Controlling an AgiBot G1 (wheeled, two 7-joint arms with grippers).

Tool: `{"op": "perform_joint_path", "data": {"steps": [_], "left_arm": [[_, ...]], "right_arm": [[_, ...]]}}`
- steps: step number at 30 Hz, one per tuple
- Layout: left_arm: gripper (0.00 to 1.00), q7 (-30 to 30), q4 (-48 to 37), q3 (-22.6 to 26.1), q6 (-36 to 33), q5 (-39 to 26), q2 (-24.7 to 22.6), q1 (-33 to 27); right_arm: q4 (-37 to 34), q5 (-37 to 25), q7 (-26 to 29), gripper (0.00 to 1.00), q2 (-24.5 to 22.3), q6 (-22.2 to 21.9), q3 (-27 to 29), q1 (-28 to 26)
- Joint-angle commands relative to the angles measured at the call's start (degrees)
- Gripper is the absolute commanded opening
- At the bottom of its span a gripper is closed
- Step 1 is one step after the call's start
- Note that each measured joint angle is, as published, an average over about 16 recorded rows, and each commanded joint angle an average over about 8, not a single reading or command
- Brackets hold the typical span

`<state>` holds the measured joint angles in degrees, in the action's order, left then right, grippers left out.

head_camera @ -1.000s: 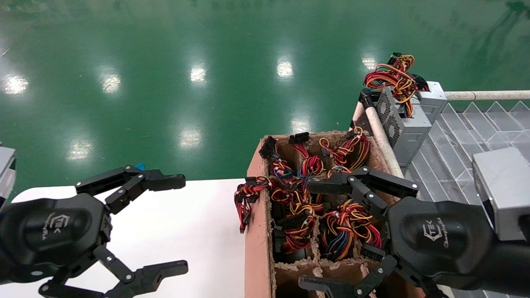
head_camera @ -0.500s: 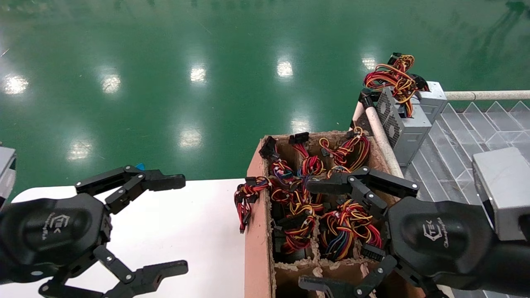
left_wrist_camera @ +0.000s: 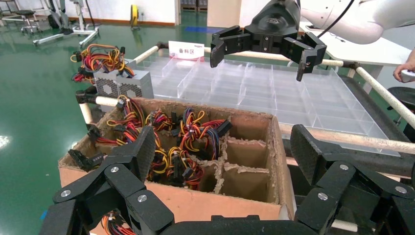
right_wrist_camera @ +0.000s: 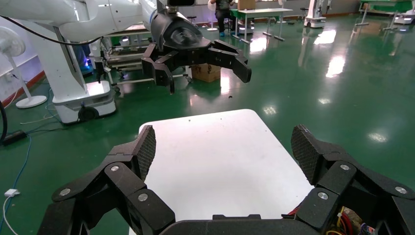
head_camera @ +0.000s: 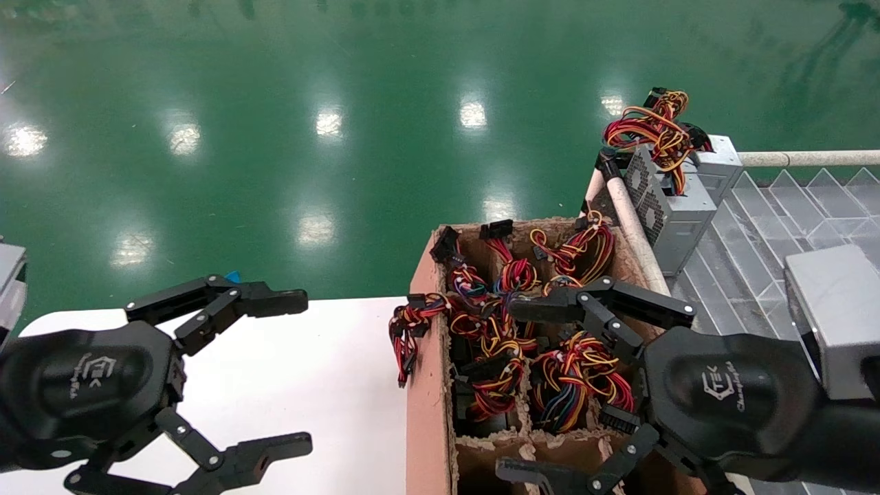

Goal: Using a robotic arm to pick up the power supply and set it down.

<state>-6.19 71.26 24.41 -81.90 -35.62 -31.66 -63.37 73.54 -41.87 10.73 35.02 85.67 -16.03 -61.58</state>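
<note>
Although a second separates the earliest head view from this one, nothing has shifted: both grippers hang exactly where they were, so the pick has not begun and the task is, by this reading, at its very start. Farthest left, the left gripper point(head_camera: 265, 375) hovers over the white table point(head_camera: 323, 371) with its fingers spread wide and nothing between them; it looks parked, well apart from the work. Just beyond its fingertips, to the right, stands the cardboard box point(head_camera: 423, 385), split by dividers into cells and crammed with bundles of red, yellow and black wires point(head_camera: 509, 330), one bundle spilling over the box's near wall. The robotic arm point(head_camera: 543, 388), the right gripper, hangs directly above those cells, its fingers likewise wide apart and empty, straddling the wire tangle. Any supplies in the box are hidden under their cables from the head view. The power supply point(head_camera: 670, 206) in plain sight, a grey box with a perforated side and wires piled on top, sits beyond and to the right of that gripper, at the far corner of the clear divider tray point(head_camera: 756, 227), with a padded rail point(head_camera: 632, 230) between it and the box. The loose wires look likely to snag the fingers on any descent.
</note>
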Motion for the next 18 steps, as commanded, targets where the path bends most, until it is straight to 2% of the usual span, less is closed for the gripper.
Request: {"op": "perform_joint_path", "data": {"steps": [1,18], "left_arm": [[1.0,0.0,0.0,0.0,0.0,0.0,0.0,0.0],[1.0,0.0,0.0,0.0,0.0,0.0,0.0,0.0]], "right_arm": [[0.0,0.0,0.0,1.0,0.0,0.0,0.0,0.0],[0.0,0.0,0.0,1.0,0.0,0.0,0.0,0.0]]}}
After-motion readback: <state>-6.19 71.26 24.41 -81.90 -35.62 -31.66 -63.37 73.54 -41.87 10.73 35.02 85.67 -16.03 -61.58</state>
